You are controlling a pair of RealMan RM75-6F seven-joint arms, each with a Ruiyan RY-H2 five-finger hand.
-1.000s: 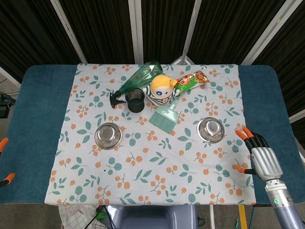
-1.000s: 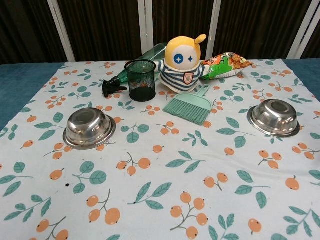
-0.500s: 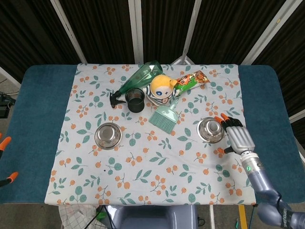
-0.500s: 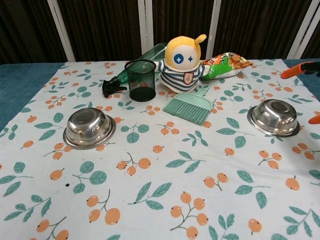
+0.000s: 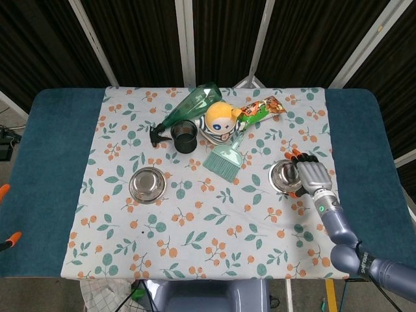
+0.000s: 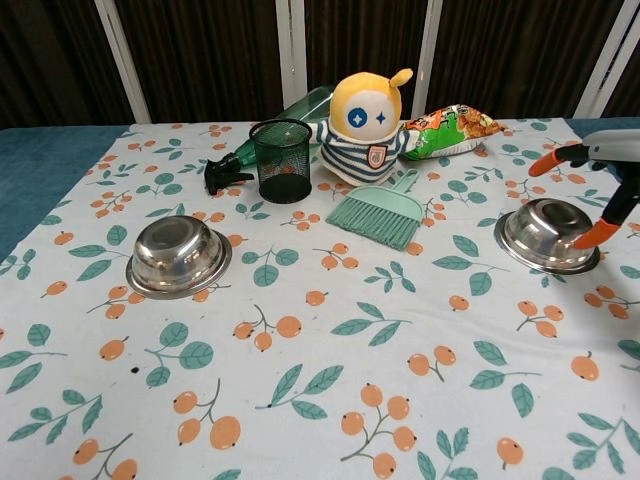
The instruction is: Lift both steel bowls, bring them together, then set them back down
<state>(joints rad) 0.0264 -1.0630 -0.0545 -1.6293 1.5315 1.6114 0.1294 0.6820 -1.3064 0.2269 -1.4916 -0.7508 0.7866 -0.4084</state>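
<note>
While both steel bowls sit apart on the floral cloth, the right hand (image 5: pixel 311 174) hovers spread, empty, beside the right bowl (image 5: pixel 286 177). Green brush (image 5: pixel 225 158) lies between it and the left bowl (image 5: pixel 147 184).

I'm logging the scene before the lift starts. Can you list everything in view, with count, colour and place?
bowls: 2, steel, one left, one right
cup: 1, black mesh, behind the left bowl
bottle: 1, green, lying at the back
doll: 1, yellow head, back centre
snack bag: 1, orange-green, right of the doll
brush: 1, mint green, in front of the doll
cloth: 1, white, floral, over a blue table
right hand: grey, orange-tipped fingers spread at the right bowl's rim
left hand: only orange tips show, left edge
</note>
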